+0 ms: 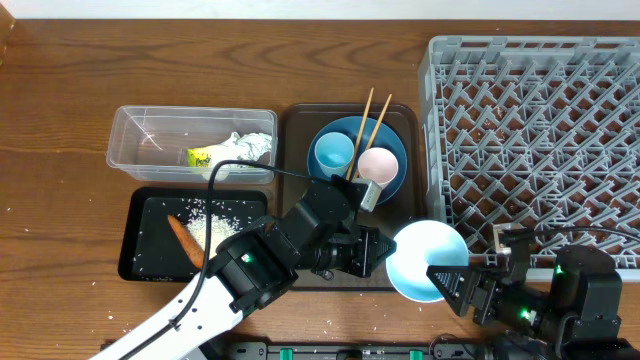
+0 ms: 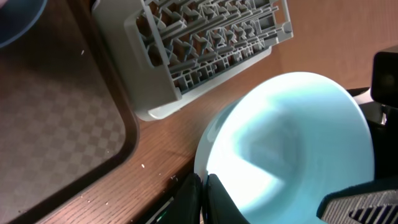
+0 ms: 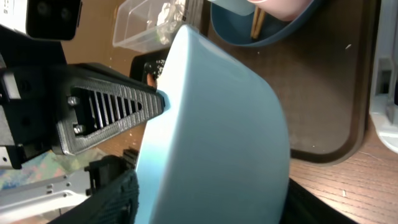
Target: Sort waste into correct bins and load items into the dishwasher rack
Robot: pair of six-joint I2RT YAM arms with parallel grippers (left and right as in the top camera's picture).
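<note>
Item under inspection: the light blue bowl [image 1: 428,258], located over the table [image 1: 60,100] in the gap between the brown tray [image 1: 295,150] and the corner of the dishwasher rack [image 1: 530,130], mouth turned up toward the overhead camera. My left fingers [image 2: 204,198] are closed on its rim on the tray side, one inside the lip and one outside. My right fingers [image 1: 447,280] stand parted at the opposite, rack-side edge with the bowl's wall between them. I cannot tell whether they press on it or merely straddle it. Governing relation: the rack lies to the right of the bowl, just beside it, so my right arm is the nearer one, while my left reaches in across the tray. A round bowl offers no long axis, so what counts is the rim, attended at two opposite points. In my judgement this is a handover toward the rack side, and one pair must release before the other carries. View differences:
- The left wrist view shows the pinch and the bowl's hollow.
- The right wrist view alone shows the outer wall and the left finger's ribbed face at the lip.
- Overhead shows both pairs with the rack.

The bowl hangs clear of the table.
</note>
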